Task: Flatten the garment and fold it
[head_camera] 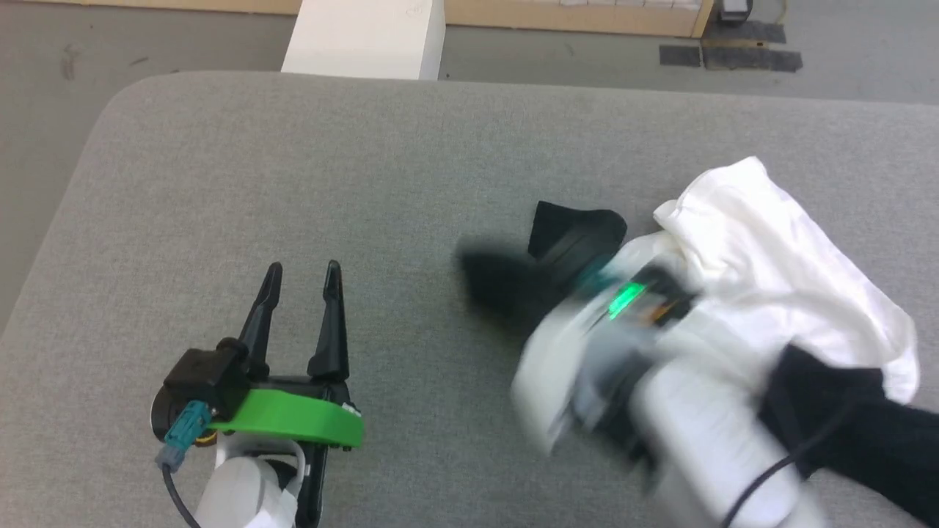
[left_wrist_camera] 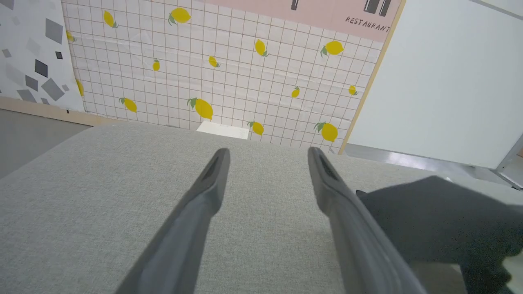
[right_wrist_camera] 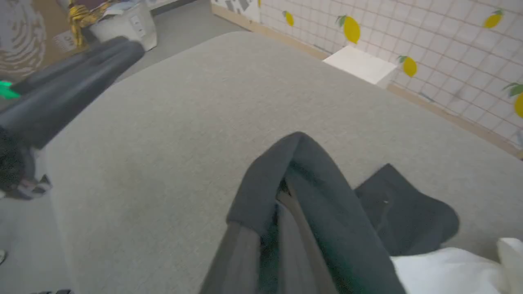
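At about seven o'clock in the head view the left gripper [head_camera: 302, 271] is held well above the grey padded table [head_camera: 367, 169], its two fingers spread wide apart and pointed toward twelve o'clock. Nothing is held between them. In the left wrist view bare table lies between the fingers, and a black flap of cloth is seen at four o'clock, just beside the right-hand finger.

Toward the centre-right of the head view the right gripper [head_camera: 499, 282] is smeared by blur. In its own wrist view its fingers are seen pressed together, with a black fold draped over and pinched between them, so it is judged to be clamped on a black sleeve or shoulder part.

The garment [head_camera: 770, 271] lies crumpled at three to four o'clock on the table. Its white body is bunched in a heap, one black part juts toward nine o'clock and another trails off toward five o'clock.

Flattening is judged to be only begun, and no fold has yet been made. The pinched black part would next need to be drawn toward nine o'clock, low over the table, while a second edge is taken by the free left gripper so that the white panel can be spread. A shallow pinch could be lost if it is pulled hard.
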Robot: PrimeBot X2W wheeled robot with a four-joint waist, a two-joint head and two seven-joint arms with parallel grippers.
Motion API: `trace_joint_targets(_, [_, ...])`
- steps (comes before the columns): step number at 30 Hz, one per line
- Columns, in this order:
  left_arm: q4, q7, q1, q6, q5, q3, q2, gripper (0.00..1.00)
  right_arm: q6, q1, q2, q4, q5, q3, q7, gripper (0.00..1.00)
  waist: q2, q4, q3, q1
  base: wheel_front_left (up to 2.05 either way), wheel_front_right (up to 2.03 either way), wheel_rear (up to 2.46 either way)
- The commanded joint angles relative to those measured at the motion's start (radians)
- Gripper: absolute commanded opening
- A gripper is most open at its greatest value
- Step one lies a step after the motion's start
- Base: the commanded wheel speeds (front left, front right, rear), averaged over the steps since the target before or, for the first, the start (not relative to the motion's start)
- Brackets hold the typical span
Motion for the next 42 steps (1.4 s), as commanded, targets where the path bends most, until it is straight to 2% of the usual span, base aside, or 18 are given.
trace_joint_targets(1, [-0.002,-0.005,0.005,0.0,0.002,0.003,-0.001,1.0,-0.001,0.037,-0.002,0.015,0.007,0.059,0.019,0.0,0.0,0.001,-0.005,0.0,0.0,0.0,0.0])
trace_joint_targets(5, [-0.001,-0.005,0.003,-0.001,-0.006,-0.006,-0.001,1.0,-0.001,0.096,-0.002,0.108,0.022,0.19,0.071,0.0,0.0,0.015,-0.012,0.0,0.0,0.0,0.0])
trace_joint_targets(6, [-0.001,-0.005,0.005,0.0,-0.008,-0.009,-0.001,1.0,-0.001,0.107,-0.002,0.125,0.026,0.218,0.083,0.41,0.0,0.018,-0.014,0.0,0.0,0.0,0.0])
trace_joint_targets(7, [0.0,-0.005,0.007,0.001,-0.009,-0.011,-0.001,1.0,-0.001,0.116,-0.002,0.136,0.032,0.234,0.094,1.0,0.0,0.018,-0.016,0.0,0.0,0.0,0.0])
trace_joint_targets(10, [-0.001,-0.005,0.021,0.005,-0.009,-0.009,-0.001,1.0,-0.001,0.143,-0.002,0.128,0.061,0.246,0.123,1.0,0.0,0.014,-0.028,0.0,0.0,0.0,0.0])
trace_joint_targets(13, [-0.003,-0.005,0.037,0.009,-0.006,0.006,-0.001,1.0,-0.001,0.169,-0.016,0.071,0.068,0.202,0.127,1.0,0.0,-0.003,-0.044,0.0,0.0,0.0,0.0])
trace_joint_targets(15, [-0.002,-0.005,0.047,0.008,-0.002,0.014,-0.001,1.0,-0.001,0.202,-0.036,0.006,0.066,0.139,0.127,1.0,0.0,-0.017,-0.057,0.0,0.0,0.0,0.0])
trace_joint_targets(21, [-0.001,-0.005,0.065,-0.005,0.013,0.033,-0.001,1.0,-0.001,0.383,-0.064,-0.25,0.024,-0.135,0.156,1.0,0.0,-0.077,-0.081,0.0,0.0,0.0,0.0])
trace_joint_targets(24, [0.001,-0.005,0.068,-0.01,0.02,0.033,-0.001,1.0,-0.001,0.47,-0.056,-0.358,-0.017,-0.261,0.165,1.0,0.0,-0.109,-0.087,0.0,0.0,0.0,0.0])
trace_joint_targets(27, [0.005,-0.005,0.066,-0.015,0.024,0.03,-0.001,1.0,-0.001,0.53,-0.041,-0.417,-0.039,-0.352,0.16,1.0,0.0,-0.137,-0.09,0.0,0.0,0.0,0.0])
trace_joint_targets(33, [0.071,0.001,0.068,-0.026,0.046,0.003,0.002,1.0,-0.001,0.537,-0.012,-0.431,-0.088,-0.507,-0.036,1.0,0.0,-0.183,-0.089,0.0,0.0,0.0,0.0])
trace_joint_targets(38, [0.194,0.181,0.055,-0.034,0.048,-0.045,0.025,1.0,-0.001,0.523,-0.004,-0.374,-0.096,-0.531,-0.15,1.0,0.0,-0.206,-0.079,0.0,0.0,0.0,0.0])
trace_joint_targets(42, [0.243,0.397,0.039,-0.035,0.02,-0.066,0.032,1.0,-0.001,0.508,-0.002,-0.351,-0.093,-0.521,-0.178,1.0,0.0,-0.216,-0.068,0.0,0.0,0.0,0.0])
